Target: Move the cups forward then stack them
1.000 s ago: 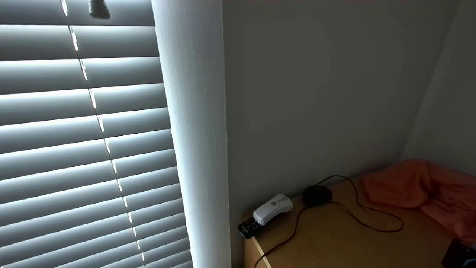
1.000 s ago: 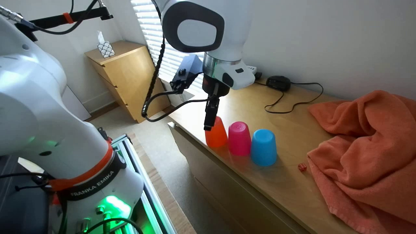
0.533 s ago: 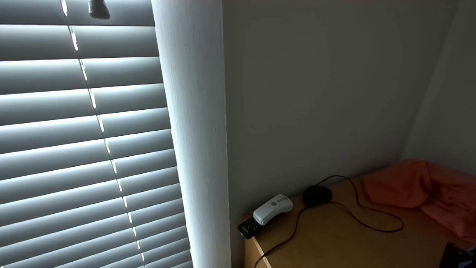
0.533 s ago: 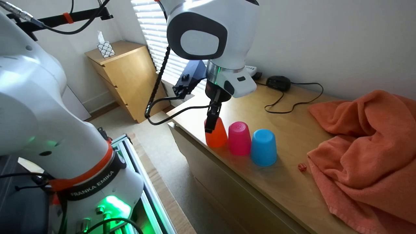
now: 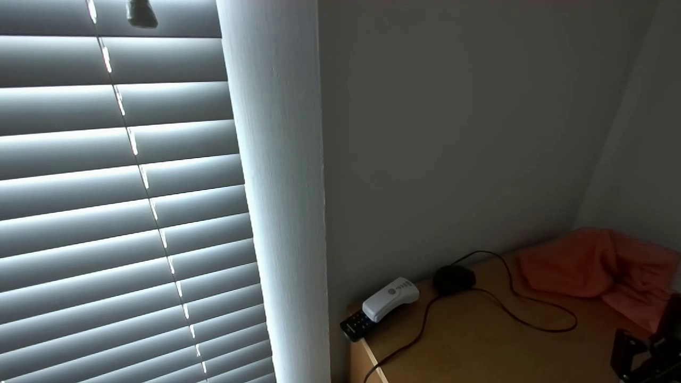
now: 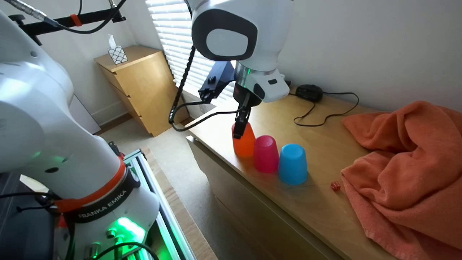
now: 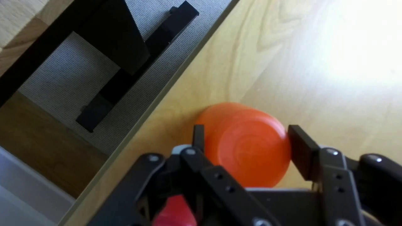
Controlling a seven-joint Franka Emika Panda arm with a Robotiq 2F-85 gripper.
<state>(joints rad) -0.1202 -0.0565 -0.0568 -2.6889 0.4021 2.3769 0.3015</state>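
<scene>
Orange cup (image 7: 248, 146): smooth, tapered, upside down, base with faint rings up. Fingers (image 7: 304, 152) clamped on its sides, near edge of wood-grain tabletop (image 7: 282, 84); can't tell if lifted. Pink cup (image 6: 266, 155) just beside it, then blue cup (image 6: 293, 164), both inverted, same taper.

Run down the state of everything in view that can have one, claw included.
Orange cup, upside down, gripped; can't tell if lifted
Claw, closed on that cup
Pink cup, upside down, not stacked
Blue cup, upside down, not stacked
Towel, crumpled
Blinds, lowered, letting light through
Tissue box, open, tissue sticking up
Base light, lit green
</scene>
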